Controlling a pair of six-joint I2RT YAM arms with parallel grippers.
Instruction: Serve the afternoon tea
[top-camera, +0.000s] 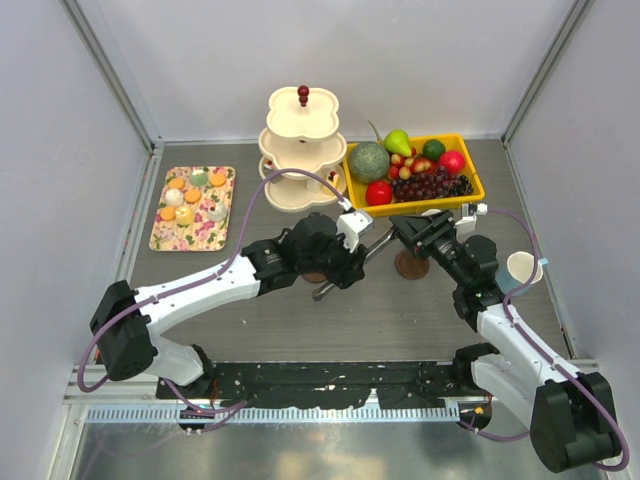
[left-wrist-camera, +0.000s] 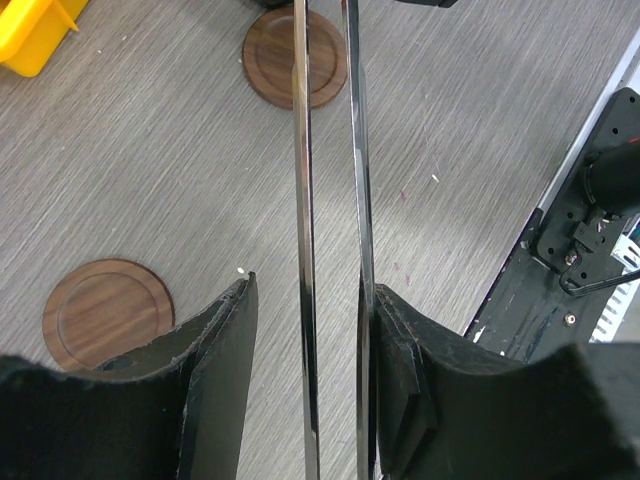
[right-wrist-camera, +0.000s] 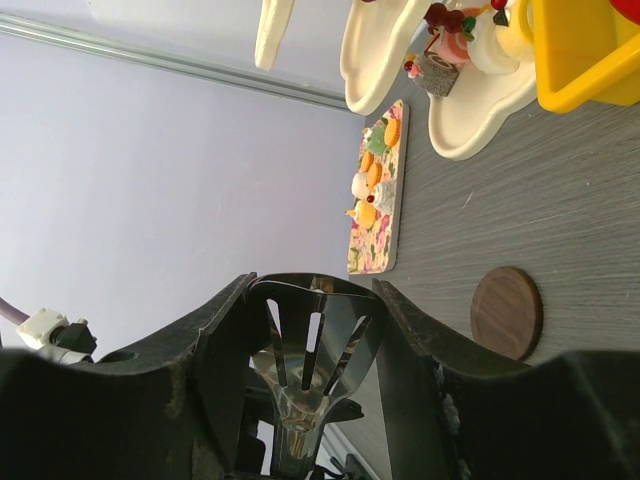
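Metal tongs (top-camera: 372, 252) hang between my two grippers above the table's middle. My right gripper (right-wrist-camera: 312, 283) is shut on their slotted head (right-wrist-camera: 310, 345). My left gripper (left-wrist-camera: 310, 285) is open around their two thin arms (left-wrist-camera: 305, 200); the right finger touches one arm, the left finger stands apart. Small sweets (top-camera: 192, 205) lie on the flowered tray at the left, also in the right wrist view (right-wrist-camera: 372, 185). A few sweets (right-wrist-camera: 450, 45) sit on the cream tiered stand's (top-camera: 302, 150) bottom tier. A white mug (top-camera: 522, 267) stands at the far right. The black mug is out of view.
A yellow tray (top-camera: 478, 188) of fruit stands right of the stand. One round wooden coaster (top-camera: 411, 264) lies under my right gripper, another (left-wrist-camera: 108, 313) beneath my left arm. Grey walls close in left, right and back.
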